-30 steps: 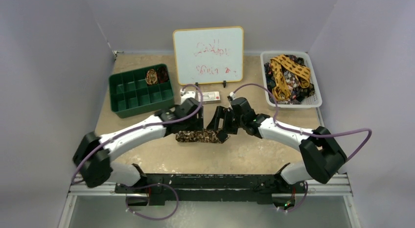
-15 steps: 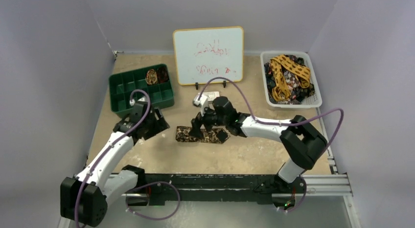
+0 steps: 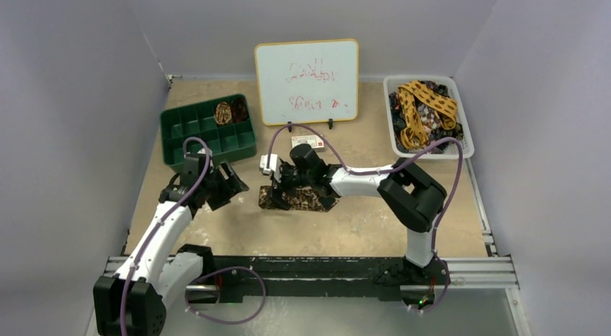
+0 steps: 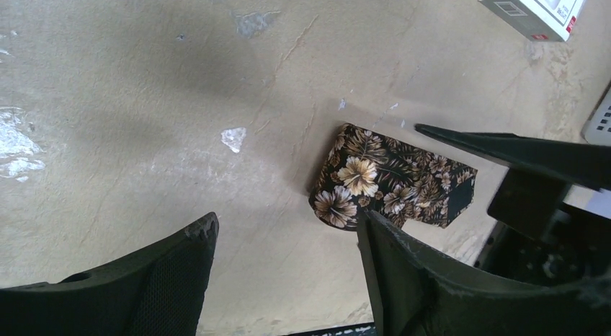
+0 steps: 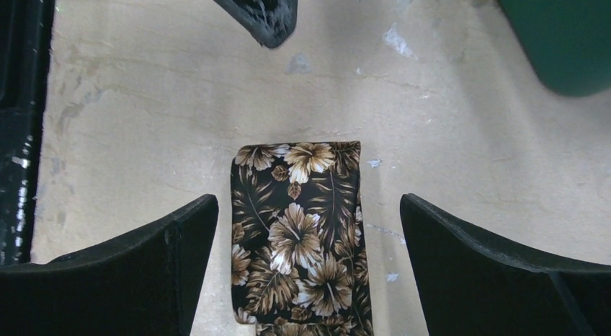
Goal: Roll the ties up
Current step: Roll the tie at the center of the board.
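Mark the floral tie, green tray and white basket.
Brown floral fabric tie (image 5: 299, 235), right wrist view, fabric middle.
Green plastic compartment tray (image 3: 167, 138), top view, left rim.
White plastic basket (image 3: 464, 114), top view, right rim.

Left arm (image 3: 162, 228): is reaching forward, wrist tilting down.
Left gripper (image 3: 232, 184): is hanging parted, holding nothing.
Right arm (image 3: 360, 181): is stretching leftward across the middle.
Right gripper (image 3: 279, 186): is gaping wide, gripping nothing.

The brown floral tie (image 5: 299, 235) lies flat on the tabletop (image 5: 144, 134), folded into a short band.
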`<state>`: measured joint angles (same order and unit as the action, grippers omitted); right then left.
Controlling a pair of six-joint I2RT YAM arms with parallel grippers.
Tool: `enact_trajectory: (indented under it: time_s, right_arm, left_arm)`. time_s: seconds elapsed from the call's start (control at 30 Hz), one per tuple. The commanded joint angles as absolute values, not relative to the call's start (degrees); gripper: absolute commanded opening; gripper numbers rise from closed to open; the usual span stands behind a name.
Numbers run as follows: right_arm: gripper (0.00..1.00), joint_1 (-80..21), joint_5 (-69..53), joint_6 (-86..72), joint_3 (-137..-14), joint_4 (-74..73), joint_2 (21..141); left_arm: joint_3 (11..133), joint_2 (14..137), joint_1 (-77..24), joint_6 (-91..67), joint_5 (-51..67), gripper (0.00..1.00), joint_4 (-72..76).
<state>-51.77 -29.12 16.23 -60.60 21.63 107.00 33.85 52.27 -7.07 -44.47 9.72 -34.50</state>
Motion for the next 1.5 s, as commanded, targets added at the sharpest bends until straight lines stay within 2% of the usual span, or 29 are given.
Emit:
enact_trajectory:
  time_s: [0.0, 0.27, 0.47, 0.63, 0.7, 0.83, 0.93, 1.07, 1.23, 1.4, 1.47]
  right_arm:
    - [0.99, -52.34, -30.75, 20.22, -63.32, 18.66, 109.95]
    - [0.97, -52.33, -30.62, 20.91, -65.73, 17.31, 115.81]
    - [0.73, -53.61, -29.56, 23.28, -61.44, 14.38, 114.50]
    - [0.60, -56.85, -26.48, 25.94, -56.62, 13.64, 112.46]
    - [0.52, -57.40, -25.72, 25.80, -55.09, 14.15, 111.55]
    - [0.51, -57.61, -25.55, 26.39, -52.93, 14.05, 109.39]
    - [0.55, -57.60, -25.44, 27.28, -52.88, 12.95, 108.16]
    - [0.78, -57.66, -24.01, 26.67, -54.15, 11.85, 104.81]
    - [0.97, -57.65, -21.09, 19.24, -51.21, 18.08, 93.65]
    - [0.99, -57.32, -8.11, 3.63, -42.79, 26.27, 82.02]
    - [0.99, -56.96, 0.07, -7.95, -39.79, 26.75, 77.51]
  left_arm:
    - [35.16, 50.11, -6.50, -42.75, 9.00, 0.69, -35.33]
    - [35.72, 48.94, -6.48, -42.71, 8.90, 0.69, -36.37]
    - [35.28, 49.23, -6.50, -42.21, 9.60, 0.68, -36.69]
    - [32.67, 49.54, -6.48, -43.51, 12.39, 0.68, -34.15]
    - [31.90, 49.61, -6.50, -43.64, 14.03, 0.68, -32.57]
    - [31.20, 49.25, -6.50, -43.36, 16.32, 0.68, -31.46]
    - [29.86, 49.03, -6.50, -43.47, 18.02, 0.68, -30.44]
    - [28.26, 49.35, -6.50, -44.30, 20.12, 0.68, -28.47]
    - [27.55, 49.71, -6.50, -44.18, 21.24, 0.68, -27.24]
    - [27.31, 49.28, -6.50, -43.99, 21.36, 0.68, -26.84]
    - [26.97, 48.88, -6.50, -44.25, 21.20, 0.68, -26.14]
